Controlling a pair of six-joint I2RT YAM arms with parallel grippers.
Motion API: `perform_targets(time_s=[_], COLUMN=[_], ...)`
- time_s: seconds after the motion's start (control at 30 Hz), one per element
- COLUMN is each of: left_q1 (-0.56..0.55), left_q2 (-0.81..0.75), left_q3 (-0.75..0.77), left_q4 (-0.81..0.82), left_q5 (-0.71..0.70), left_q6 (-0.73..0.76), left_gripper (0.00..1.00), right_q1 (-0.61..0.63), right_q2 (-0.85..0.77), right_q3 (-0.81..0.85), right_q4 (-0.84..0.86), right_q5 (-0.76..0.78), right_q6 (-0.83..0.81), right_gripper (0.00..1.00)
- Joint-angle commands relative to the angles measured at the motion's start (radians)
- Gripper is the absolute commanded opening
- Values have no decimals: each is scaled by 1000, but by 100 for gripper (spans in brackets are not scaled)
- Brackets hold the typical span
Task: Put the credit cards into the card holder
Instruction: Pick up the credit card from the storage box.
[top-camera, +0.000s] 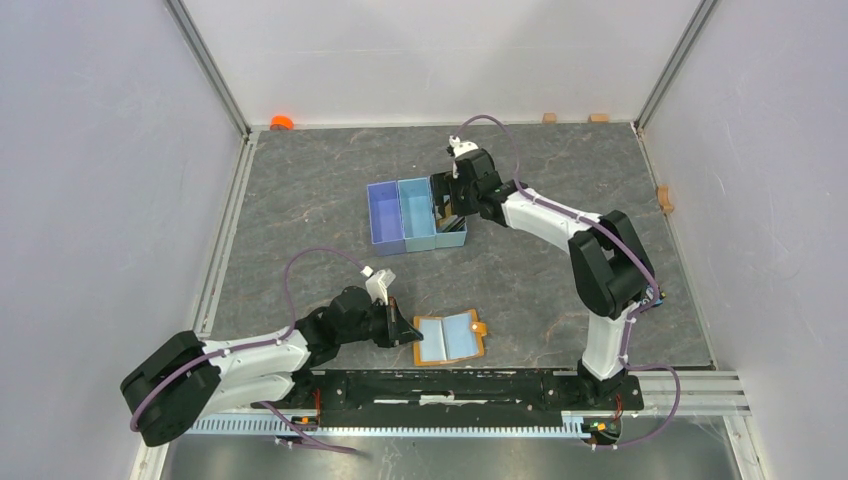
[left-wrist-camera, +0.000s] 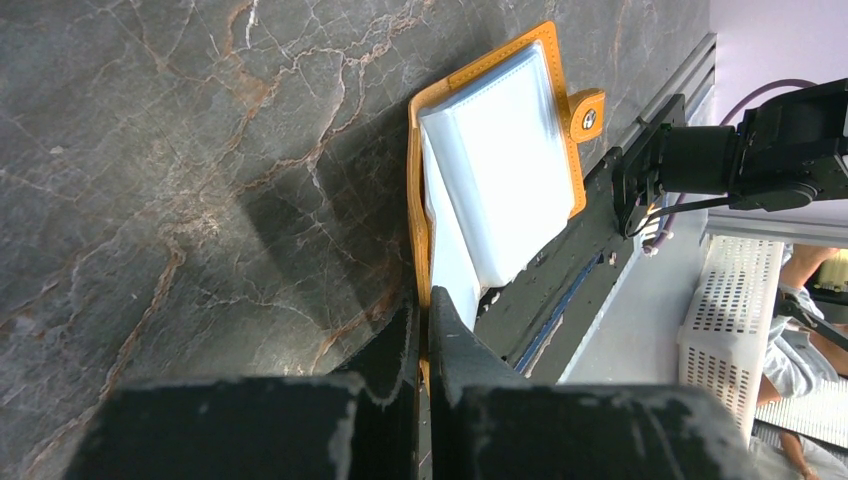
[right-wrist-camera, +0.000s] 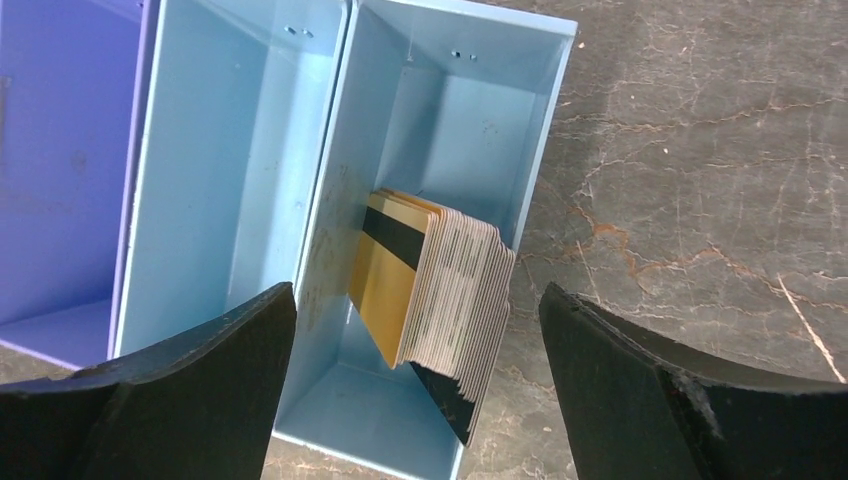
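My left gripper is clamping the card holder's cover; my right gripper is hovering wide apart above the credit cards; next, I reckon: descending, pinching one.

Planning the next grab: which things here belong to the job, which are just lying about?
Job: credit cards, card holder, left gripper pinching its edge, open right gripper above the cards.
Lying about: blue tray holding the cards, orange object, tan blocks by the walls.
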Motion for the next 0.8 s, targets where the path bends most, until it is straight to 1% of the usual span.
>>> perform_targets(time_s=[0.0,0.2,0.47,0.77], left_q1=[6,7,7,8], left_q2=[-17,-20,-23,-29], left_q3=[9,7,6,1], left_q4=[13,14,12,8], left_q5=[1,1,4,4], left_q6=[35,33,32,32], left_gripper=[2,2,2,2], right_q1=[-11,-16,-18,-19], right_q2=[-104,-130,-77,4], right_q3=[11,19,3,31], right_q4=[0,-29,-39,-49], right_q5=[-17,18,43,67], right_q6=[-18,-32,-35,-29], right_gripper=[96,96,96,95])
